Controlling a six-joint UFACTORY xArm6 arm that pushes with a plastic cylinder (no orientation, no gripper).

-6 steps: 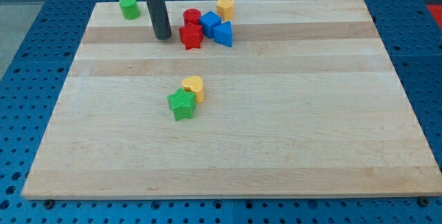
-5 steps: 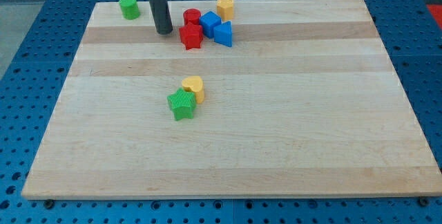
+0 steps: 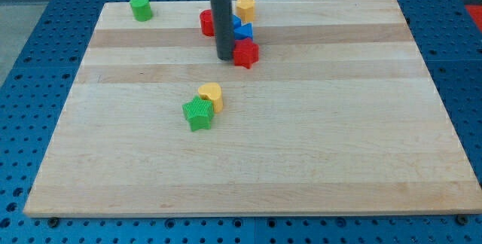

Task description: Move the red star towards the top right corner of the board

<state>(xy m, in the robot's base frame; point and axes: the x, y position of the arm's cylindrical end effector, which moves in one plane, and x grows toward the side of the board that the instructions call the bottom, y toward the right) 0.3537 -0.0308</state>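
Note:
The red star (image 3: 245, 53) lies near the top middle of the wooden board (image 3: 301, 138), just below the blue blocks. My tip (image 3: 225, 56) is right at the star's left side, touching or almost touching it. The rod hides part of a red cylinder (image 3: 206, 22) and part of the blue blocks (image 3: 240, 30) behind it. A yellow block (image 3: 245, 7) sits above the blue blocks.
A green cylinder (image 3: 140, 7) stands near the top left corner. A green star (image 3: 199, 114) and a yellow heart-like block (image 3: 212, 94) touch each other left of the board's middle.
My tip moved right and down the view, from left of the cluster to beside the star. The red star slid right and down, from left of the blue blocks to below them.

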